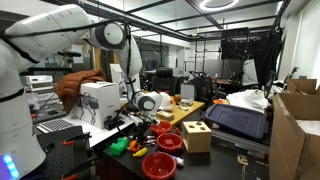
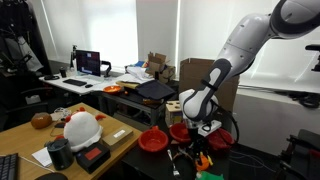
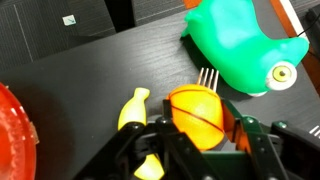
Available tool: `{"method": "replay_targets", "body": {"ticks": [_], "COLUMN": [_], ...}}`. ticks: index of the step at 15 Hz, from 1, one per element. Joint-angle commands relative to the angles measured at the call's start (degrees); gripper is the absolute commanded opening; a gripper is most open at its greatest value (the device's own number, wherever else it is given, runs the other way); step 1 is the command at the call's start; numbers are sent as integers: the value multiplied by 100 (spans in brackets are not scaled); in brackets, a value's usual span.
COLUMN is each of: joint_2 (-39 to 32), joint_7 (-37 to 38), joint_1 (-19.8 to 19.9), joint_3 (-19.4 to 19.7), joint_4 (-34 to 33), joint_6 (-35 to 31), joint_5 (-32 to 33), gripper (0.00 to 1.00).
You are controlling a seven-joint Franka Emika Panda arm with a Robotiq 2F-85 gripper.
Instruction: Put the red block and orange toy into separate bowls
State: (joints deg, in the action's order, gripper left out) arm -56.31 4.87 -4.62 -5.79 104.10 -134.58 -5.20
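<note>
In the wrist view the claw [image 3: 197,140] straddles the orange toy [image 3: 195,112], a finger close on each side; whether they pinch it I cannot tell. A yellow piece [image 3: 133,108] lies just beside the claw and a green toy [image 3: 235,45] just past its tips. A red bowl [image 3: 10,130] sits further off sideways. The white label [image 3: 70,18] far ahead is too small to read.

An orange toy [image 3: 195,115] (thin dark lines), green toy [image 3: 238,45], yellow piece [image 3: 133,106], red bowl [image 3: 12,128].
</note>
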Motion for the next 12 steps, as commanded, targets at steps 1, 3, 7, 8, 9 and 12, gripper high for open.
{"method": "replay_targets", "body": {"ticks": [1, 3, 7, 8, 9, 12], "joint_2": [0, 39, 318, 402, 501, 772], "joint_7": [-265, -332, -532, -591, -657, -873], "joint_1": [203, 233, 251, 235, 237, 276], "joint_3": [-132, -135, -137, -115, -101, -98], "joint_4": [-119, -99, 80, 128, 158, 181], "joint_6": [160, 161, 336, 378, 426, 695], "joint_5": [-191, -196, -82, -42, -10, 30], "gripper": [20, 9, 3, 6, 6, 6]}}
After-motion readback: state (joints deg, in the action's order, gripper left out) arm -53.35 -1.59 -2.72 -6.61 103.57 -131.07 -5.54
